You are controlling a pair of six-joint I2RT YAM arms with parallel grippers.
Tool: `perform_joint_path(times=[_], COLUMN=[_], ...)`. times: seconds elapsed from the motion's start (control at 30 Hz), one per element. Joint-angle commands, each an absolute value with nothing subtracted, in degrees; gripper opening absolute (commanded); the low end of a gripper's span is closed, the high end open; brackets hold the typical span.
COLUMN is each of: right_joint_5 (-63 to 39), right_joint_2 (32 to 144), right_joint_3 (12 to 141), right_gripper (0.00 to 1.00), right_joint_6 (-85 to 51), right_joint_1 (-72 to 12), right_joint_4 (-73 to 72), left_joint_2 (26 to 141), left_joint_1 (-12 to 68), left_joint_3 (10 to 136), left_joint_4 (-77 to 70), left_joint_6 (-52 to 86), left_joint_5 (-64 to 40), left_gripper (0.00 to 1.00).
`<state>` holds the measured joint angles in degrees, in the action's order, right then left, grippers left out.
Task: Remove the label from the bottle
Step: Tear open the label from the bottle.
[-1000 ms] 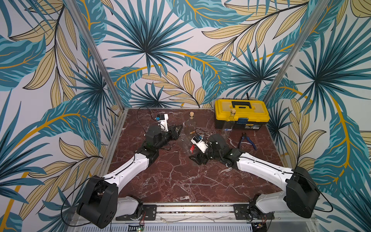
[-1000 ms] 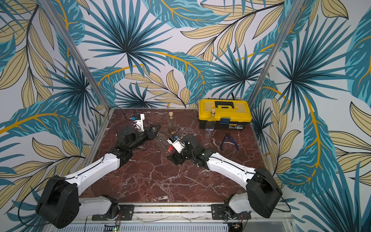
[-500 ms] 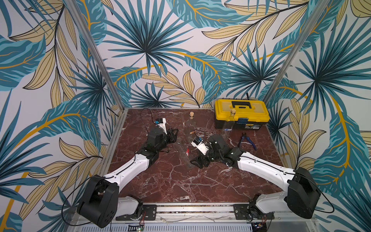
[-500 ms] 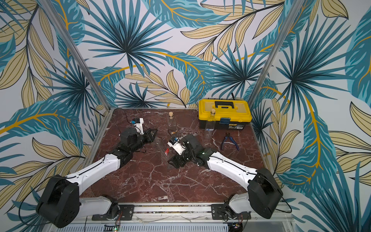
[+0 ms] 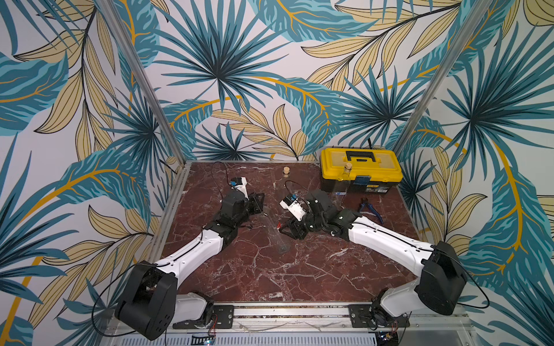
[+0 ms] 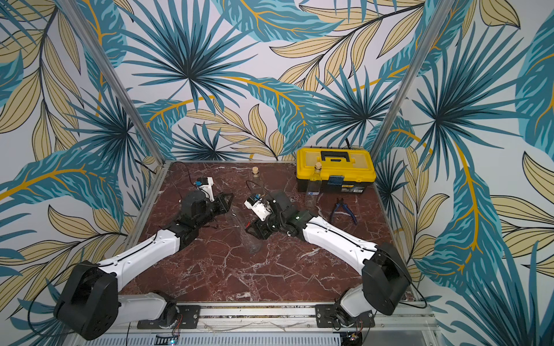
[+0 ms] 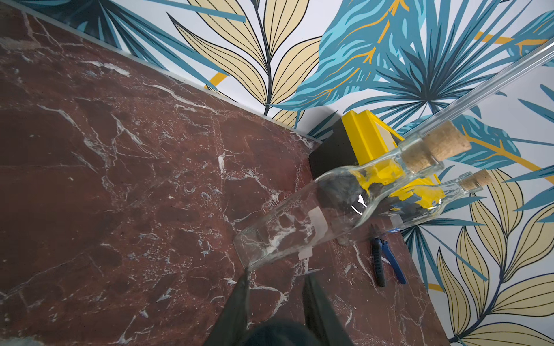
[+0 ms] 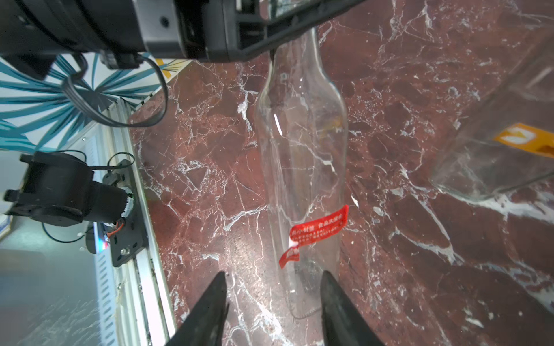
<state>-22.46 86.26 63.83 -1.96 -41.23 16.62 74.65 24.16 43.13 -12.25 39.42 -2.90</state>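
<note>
Now, item by item, largest first.

1. Surface (image 5: 269, 278): red marble. I see no change on it.
2. Bottle (image 5: 277, 233): clear glass, slanted between my 2 arms in both top views. The neck points toward the left arm and the base toward the front rail. Compared with 1 second ago, the base reaches further forward and sits lower. I read that as the bottle being laid into a peeling pose, with the label side turned to the right arm.
3. Left fingers (image 7: 239, 302): clamped, as they were 1 second ago. The right wrist view shows the neck running up into them, so I log them as gripping the bottle's neck.
4. Right fingers (image 8: 215, 299): apart and gripping nothing, though narrower than 1 second ago. I judge that a pinch is being prepared, not made.
5. Label (image 8: 317, 230): red strip low on the bottle's body, with 1 corner flap hanging loose. It is not off, so the task stays open. It lies just ahead of the right fingertips, not between them. Only the bottle's base end sits in the gap, nearer 1 finger, and I cannot tell whether it touches.
</note>
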Motion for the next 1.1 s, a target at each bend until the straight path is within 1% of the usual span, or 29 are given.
perform_joint_path(times=[0.0,0.07,0.3,0.53,0.7,0.8,0.83,1.07], right_joint_5=[-24.53,-24.21,-22.48,-20.55,-18.57,-18.06,-18.06,-17.76], right_joint_2=[87.88,88.28,89.48,91.03,91.74,92.02,92.24,93.11], right_joint_3=[64.68,64.84,64.99,65.44,65.52,65.52,65.63,66.5], right_gripper=[0.52,0.51,0.41,0.39,0.32,0.3,0.28,0.28], right_joint_6=[-2.96,-2.81,-2.67,-2.92,-2.73,-2.96,-2.89,-2.84], right_joint_1=[-41.26,-41.25,-41.83,-42.28,-42.45,-42.46,-42.5,-42.45], right_joint_4=[18.56,18.61,19.1,19.03,18.58,18.02,18.02,17.81], left_joint_2=[73.61,73.65,73.82,73.92,74.05,74.17,74.18,74.44], left_joint_1=[24.5,24.56,24.54,24.62,24.69,24.63,24.68,24.65], left_joint_3=[45.17,45.18,45.77,45.88,46.31,46.5,46.53,46.67], left_joint_4=[-12.22,-12.13,-11.0,-10.28,-9.84,-9.59,-9.54,-9.51], left_joint_6=[39.29,39.46,39.84,41.26,41.57,41.64,41.71,41.93], left_joint_5=[-1.47,-1.48,-0.67,0.37,0.66,0.72,0.66,0.44], left_gripper=[0.0,0.0,0.0,0.0,0.0,0.0,0.0,0.0])
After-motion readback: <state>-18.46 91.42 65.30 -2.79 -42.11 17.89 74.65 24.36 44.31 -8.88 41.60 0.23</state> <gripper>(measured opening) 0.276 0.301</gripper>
